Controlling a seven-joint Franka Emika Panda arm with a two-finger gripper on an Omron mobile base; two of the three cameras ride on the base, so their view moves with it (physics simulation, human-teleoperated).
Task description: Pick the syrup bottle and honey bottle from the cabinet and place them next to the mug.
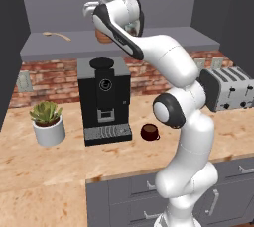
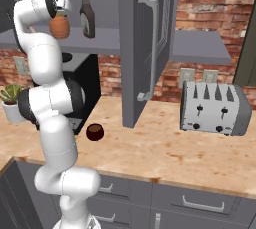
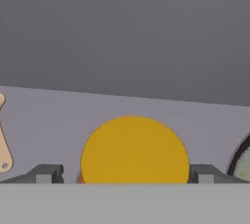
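The honey bottle stands on the cabinet shelf, squat and orange. Its yellow lid lies right under the hand. My gripper is open above it, with one finger tip on each side of the lid and a small gap on the left. The syrup bottle, dark with a black cap, stands upright just right of the honey bottle; its edge shows at the right of the hand view. In the left base view my arm covers most of the honey bottle. The mug sits on the counter beside the coffee machine.
A black coffee machine stands under the shelf, a potted plant to its left, a toaster to the right. A wooden utensil lies on the shelf. The open cabinet door hangs right of the bottles.
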